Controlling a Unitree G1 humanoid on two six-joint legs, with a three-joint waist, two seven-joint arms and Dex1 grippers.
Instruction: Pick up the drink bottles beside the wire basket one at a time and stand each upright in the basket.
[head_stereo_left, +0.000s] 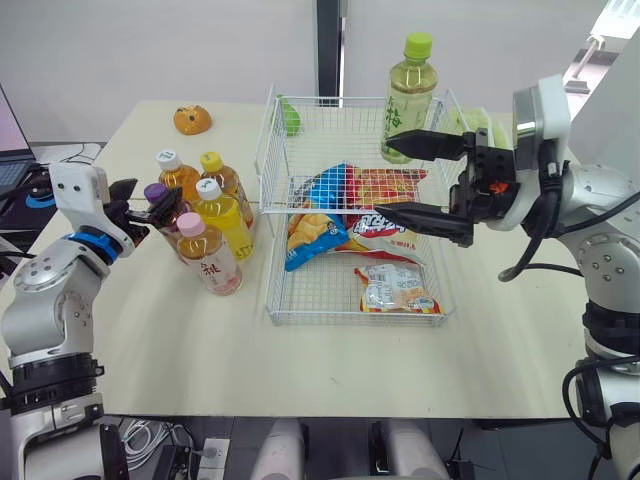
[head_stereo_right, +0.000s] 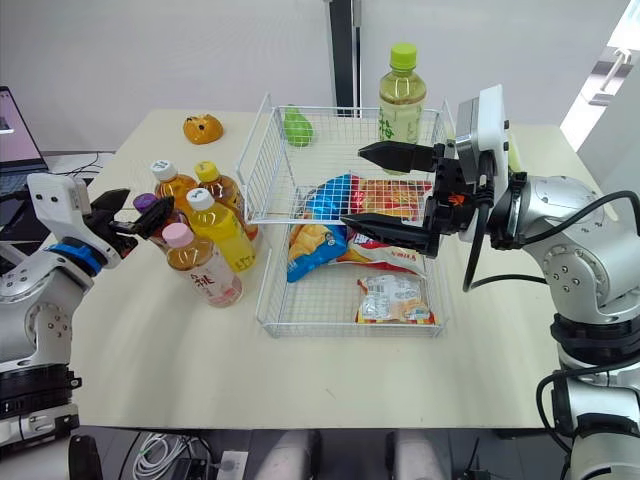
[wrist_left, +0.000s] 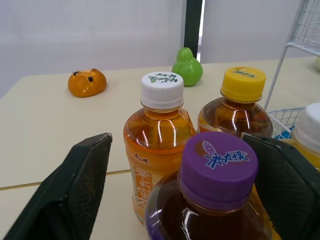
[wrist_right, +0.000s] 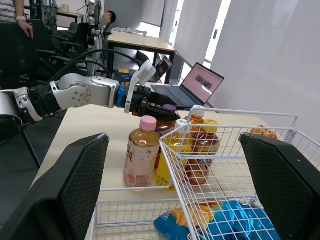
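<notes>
White wire basket (head_stereo_left: 355, 319) at centre frame holds crinkled snack packets (head_stereo_left: 330, 215) and an upright green-capped tea bottle (head_stereo_left: 408, 95) at its upper right; five small capped drink bottles (head_stereo_left: 205, 235) crowd just left of it; left gripper (head_stereo_left: 148, 205) spread wide either side of the purple-capped bottle (wrist_left: 217, 172), neighbours hemming it in; right gripper (head_stereo_left: 385, 173) gapes empty above the packets.

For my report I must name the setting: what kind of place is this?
Probably an office or robotics lab: an open laptop, another desk behind, and a work table laid out with bottles and a wire basket.
</notes>
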